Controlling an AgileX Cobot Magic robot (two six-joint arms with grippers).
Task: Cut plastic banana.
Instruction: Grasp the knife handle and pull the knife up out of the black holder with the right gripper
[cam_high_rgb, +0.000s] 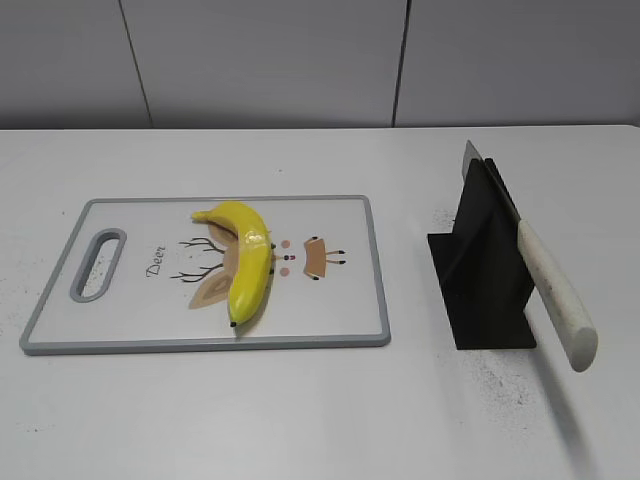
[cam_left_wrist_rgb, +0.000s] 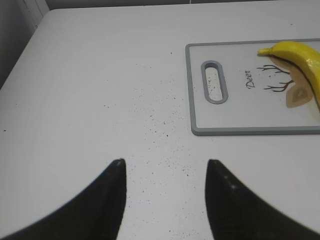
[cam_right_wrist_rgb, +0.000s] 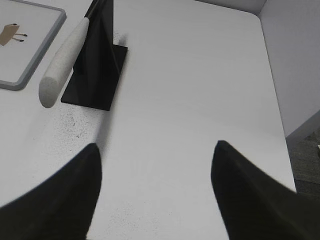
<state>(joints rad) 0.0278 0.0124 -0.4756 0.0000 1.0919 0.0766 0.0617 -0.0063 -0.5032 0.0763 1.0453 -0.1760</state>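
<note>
White worktop (cam_high_rgb: 300, 420). Plastic banana (cam_high_rgb: 247, 265) lies on cutting board (cam_high_rgb: 130, 335). Knife (cam_high_rgb: 545, 280) in black stand (cam_high_rgb: 480, 290). Both fingers pairs apart, empty. Right fingers (cam_right_wrist_rgb: 70, 200) should approach white handle squarely, grip mid-handle.

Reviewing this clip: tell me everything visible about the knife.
The knife has a pale, speckled, rounded handle and a flat grey blade. It sits slotted in a black stand on the white table, right of the cutting board. It lies tilted: blade tip up and away, handle sloping down toward the camera and overhanging the stand's base. Only the stand touches it; neither tool holds it. The blade's edge is mostly hidden by the stand.
</note>
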